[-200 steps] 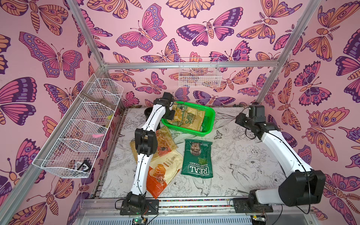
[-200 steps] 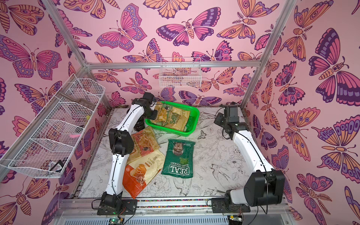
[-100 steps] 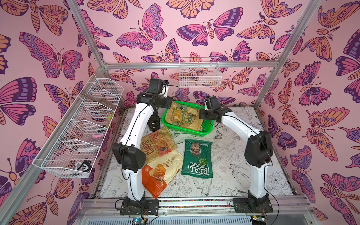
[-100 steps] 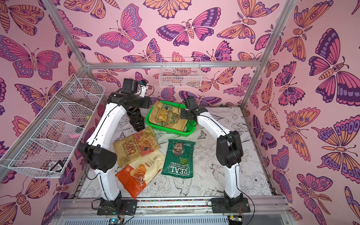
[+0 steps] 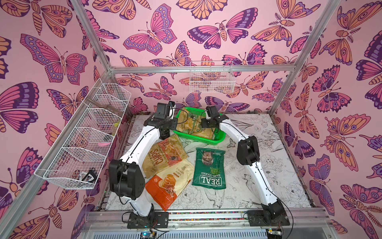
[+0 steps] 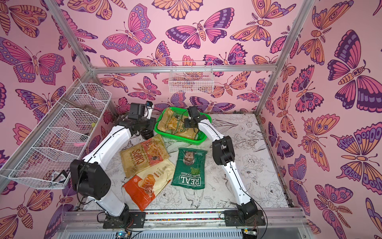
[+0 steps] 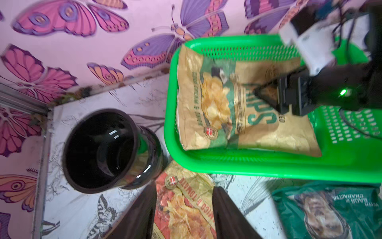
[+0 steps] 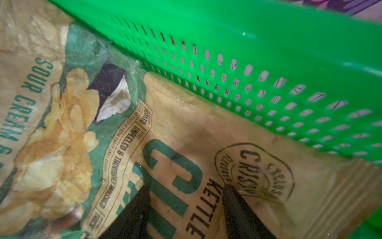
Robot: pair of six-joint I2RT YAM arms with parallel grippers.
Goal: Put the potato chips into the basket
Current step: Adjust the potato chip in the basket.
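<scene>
In both top views I count four bags: one tan-green bag (image 5: 189,124) inside the green basket (image 5: 198,143), and three on the table (image 5: 268,165): REAL bag (image 5: 209,169), CASSAVA CHIPS bag (image 5: 172,182), tan-orange CHIPS bag (image 5: 163,157).

Left wrist view: my left pincer (image 7: 184,192) is spread and empty above "TOMATO".

Right wrist view: my right pincer (image 8: 187,186) is parted, gripping nothing, over "CHIPS" and "KETTLE".

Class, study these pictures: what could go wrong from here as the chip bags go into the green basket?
The tan-green bag sticks up over the basket's rim; the open right gripper, close over it, might snag it and pull it out. The left gripper, open above the tan-orange bag, could knock the black pot beside it.
</scene>
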